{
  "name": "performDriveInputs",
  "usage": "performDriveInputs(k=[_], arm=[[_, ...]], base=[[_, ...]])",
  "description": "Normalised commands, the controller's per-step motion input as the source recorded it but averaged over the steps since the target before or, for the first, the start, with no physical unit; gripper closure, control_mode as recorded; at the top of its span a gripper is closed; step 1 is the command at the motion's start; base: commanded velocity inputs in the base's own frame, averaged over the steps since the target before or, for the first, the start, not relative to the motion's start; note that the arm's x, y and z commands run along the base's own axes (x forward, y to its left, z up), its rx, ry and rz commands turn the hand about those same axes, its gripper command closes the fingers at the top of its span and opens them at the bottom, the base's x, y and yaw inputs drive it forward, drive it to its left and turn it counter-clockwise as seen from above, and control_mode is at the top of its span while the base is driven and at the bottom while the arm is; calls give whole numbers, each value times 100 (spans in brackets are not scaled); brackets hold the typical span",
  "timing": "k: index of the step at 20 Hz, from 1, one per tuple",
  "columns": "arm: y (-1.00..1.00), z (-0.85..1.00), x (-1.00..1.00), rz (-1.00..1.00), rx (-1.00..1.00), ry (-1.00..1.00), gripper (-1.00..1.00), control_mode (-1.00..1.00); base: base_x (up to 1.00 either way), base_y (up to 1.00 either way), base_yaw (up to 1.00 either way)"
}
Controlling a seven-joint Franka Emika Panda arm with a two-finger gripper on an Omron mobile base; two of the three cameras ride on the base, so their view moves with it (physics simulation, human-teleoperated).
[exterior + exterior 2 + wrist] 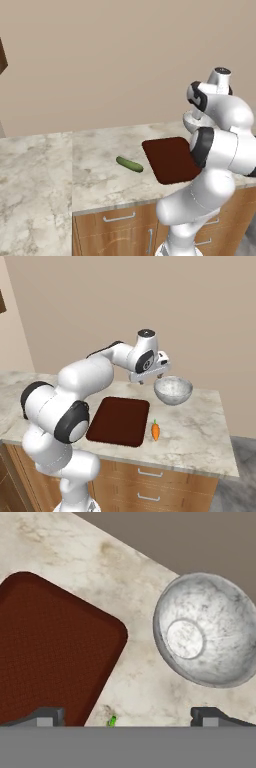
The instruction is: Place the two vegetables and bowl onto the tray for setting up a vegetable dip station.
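Fingers (128, 716) spread wide, nothing betw. them, hovering above the worktop (200, 426) over the bare strip betw. tray (119, 420) and bowl (173, 389). In hand view, tray's right side sits under the one finger tip (46, 716) at lower left; bowl lies just ahead of the other tip, upright, nothing in it. Carrot (155, 430) on worktop close below the fingers, just beside tray's edge, green tip peeking betw. the tips. Cucumber (129, 164) well away, on the tray's far side from the fingers, on worktop.
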Motion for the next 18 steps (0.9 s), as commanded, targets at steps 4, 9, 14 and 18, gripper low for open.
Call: performDriveInputs(k=[4,9,14,18], arm=[[-5,-17,15,0,0,0,-100,-100],[-6,-17,4,0,0,-1,-100,-100],[-6,-16,11,0,0,-1,-100,-100],[-3,-17,14,0,-2,-1,-100,-100]], base=[[0,0,0],[0,0,0],[0,0,0],[0,0,0]])
